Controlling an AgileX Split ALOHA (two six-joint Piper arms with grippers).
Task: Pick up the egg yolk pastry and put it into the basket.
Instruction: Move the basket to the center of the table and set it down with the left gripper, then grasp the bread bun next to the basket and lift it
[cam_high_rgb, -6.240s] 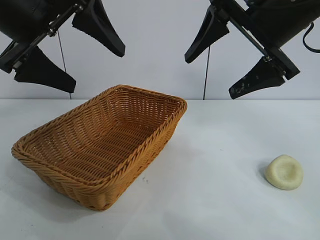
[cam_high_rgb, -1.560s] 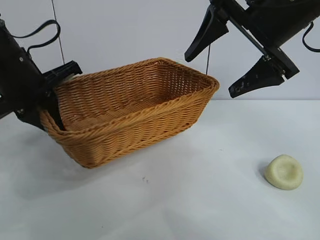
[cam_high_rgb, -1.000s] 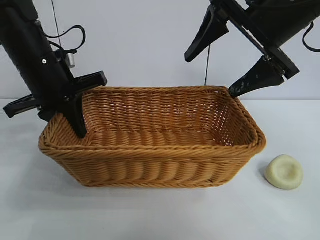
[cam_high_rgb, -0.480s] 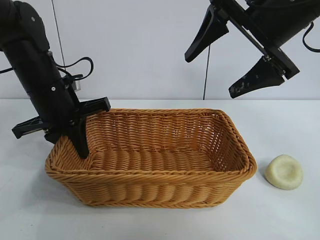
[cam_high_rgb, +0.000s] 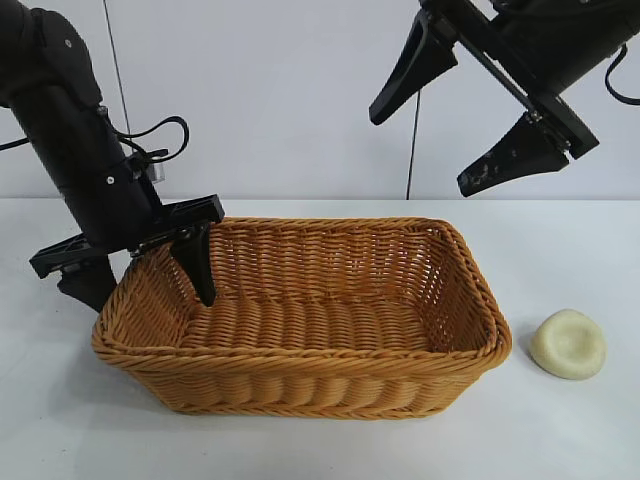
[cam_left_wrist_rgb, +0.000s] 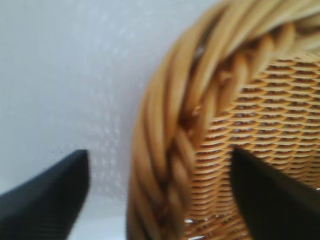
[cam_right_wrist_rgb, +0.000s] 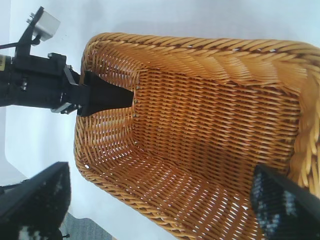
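The golden-brown wicker basket (cam_high_rgb: 300, 355) rests on the white table in the middle of the exterior view. My left gripper (cam_high_rgb: 145, 290) is open and straddles the basket's left rim (cam_left_wrist_rgb: 175, 125), one finger (cam_left_wrist_rgb: 270, 195) inside and the other (cam_left_wrist_rgb: 50, 200) outside, neither touching it. The pale cream egg yolk pastry (cam_high_rgb: 568, 343) lies on the table just right of the basket. My right gripper (cam_high_rgb: 423, 150) hangs open high above the basket's right end, holding nothing. In the right wrist view it (cam_right_wrist_rgb: 161, 170) looks down into the basket (cam_right_wrist_rgb: 200, 50), where the left arm's inner finger (cam_right_wrist_rgb: 107, 96) shows.
A white wall stands behind the table. Bare table (cam_high_rgb: 560, 250) lies around the pastry and in front of the basket. The left arm's cable (cam_high_rgb: 150, 130) loops beside its wrist.
The left arm swung the basket round and set it down on the table, then its gripper opened and let go of the rim. The right arm and the pastry have not moved.
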